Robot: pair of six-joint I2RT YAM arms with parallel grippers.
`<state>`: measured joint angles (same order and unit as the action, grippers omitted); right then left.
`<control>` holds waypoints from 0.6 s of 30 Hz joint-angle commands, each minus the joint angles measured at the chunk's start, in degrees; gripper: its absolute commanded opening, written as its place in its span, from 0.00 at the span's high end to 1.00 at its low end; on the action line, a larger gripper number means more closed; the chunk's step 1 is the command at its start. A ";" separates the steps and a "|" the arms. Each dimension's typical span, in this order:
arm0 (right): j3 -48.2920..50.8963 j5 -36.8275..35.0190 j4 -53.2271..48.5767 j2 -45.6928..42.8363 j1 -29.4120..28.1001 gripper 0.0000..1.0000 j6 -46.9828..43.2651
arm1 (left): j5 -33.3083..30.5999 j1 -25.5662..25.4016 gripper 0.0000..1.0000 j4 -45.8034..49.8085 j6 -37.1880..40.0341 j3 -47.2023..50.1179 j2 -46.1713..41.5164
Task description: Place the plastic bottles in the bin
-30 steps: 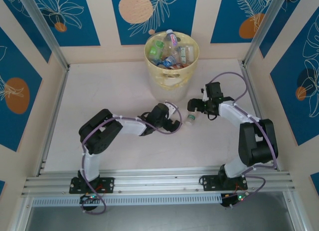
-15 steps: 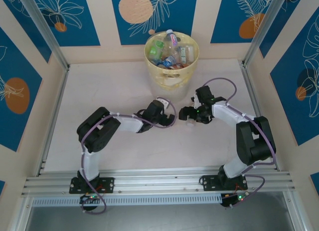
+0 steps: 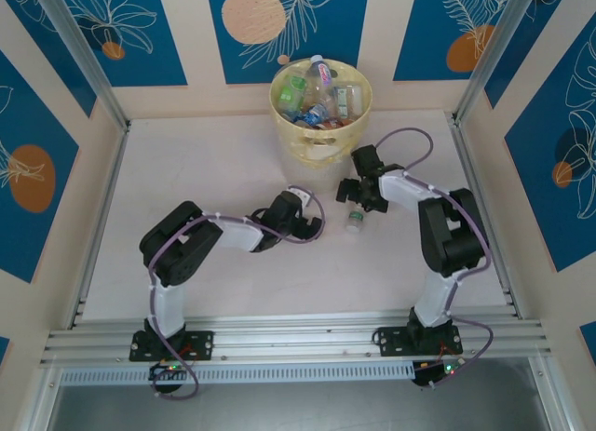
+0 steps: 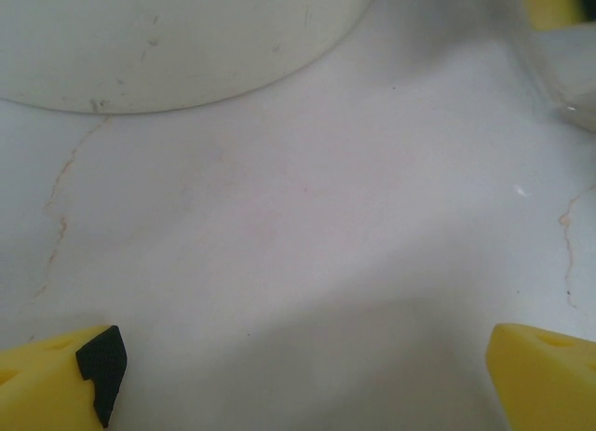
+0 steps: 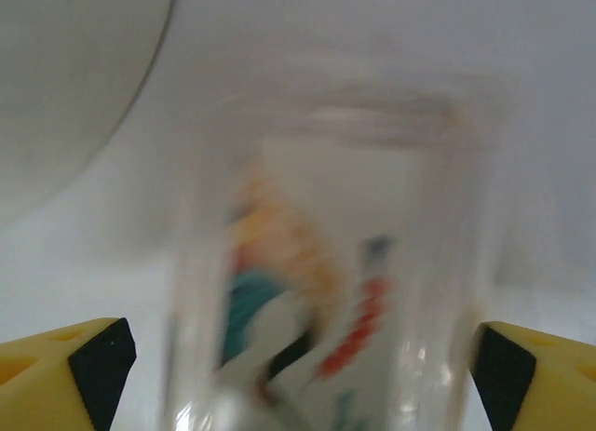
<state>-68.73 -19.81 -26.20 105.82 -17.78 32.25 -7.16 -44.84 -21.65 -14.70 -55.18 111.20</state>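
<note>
The pale yellow bin (image 3: 320, 144) stands at the back middle of the table, piled with several plastic bottles (image 3: 319, 98). One small clear bottle (image 3: 355, 221) with a green label band lies on the table in front of it. My right gripper (image 3: 358, 196) hangs just behind this bottle. In the right wrist view the bottle (image 5: 335, 291), blurred, with a colourful label, sits between the spread yellow fingers (image 5: 65, 370); the right gripper (image 5: 303, 375) is open around it. My left gripper (image 3: 314, 228) is open and empty, left of the bottle, over bare table (image 4: 303, 380).
The bin's base (image 4: 168, 40) curves across the top of the left wrist view. A raised wall with metal posts runs round the table on three sides. The left half of the tabletop (image 3: 186, 161) is bare white.
My right gripper has swung left toward the bin and now stands over the lying bottle, jaws narrowing a little. My left gripper has drawn back slightly to the left.
</note>
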 commanded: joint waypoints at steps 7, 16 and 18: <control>-0.58 -10.57 3.32 1.67 -0.71 0.40 0.17 | -2.53 0.86 0.00 -2.49 0.15 5.83 -8.47; 8.11 -11.67 12.41 -21.67 -0.64 0.54 -6.17 | -11.37 1.86 0.00 -9.79 0.46 14.31 -19.81; 6.84 -11.93 12.73 -27.07 -0.65 0.55 -7.13 | -14.47 2.36 0.00 -10.69 0.29 15.79 -22.07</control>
<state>-60.38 -29.63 -17.87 85.76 -18.04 27.79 -15.51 -43.53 -28.23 -14.55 -40.97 92.29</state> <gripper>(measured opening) 0.558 0.998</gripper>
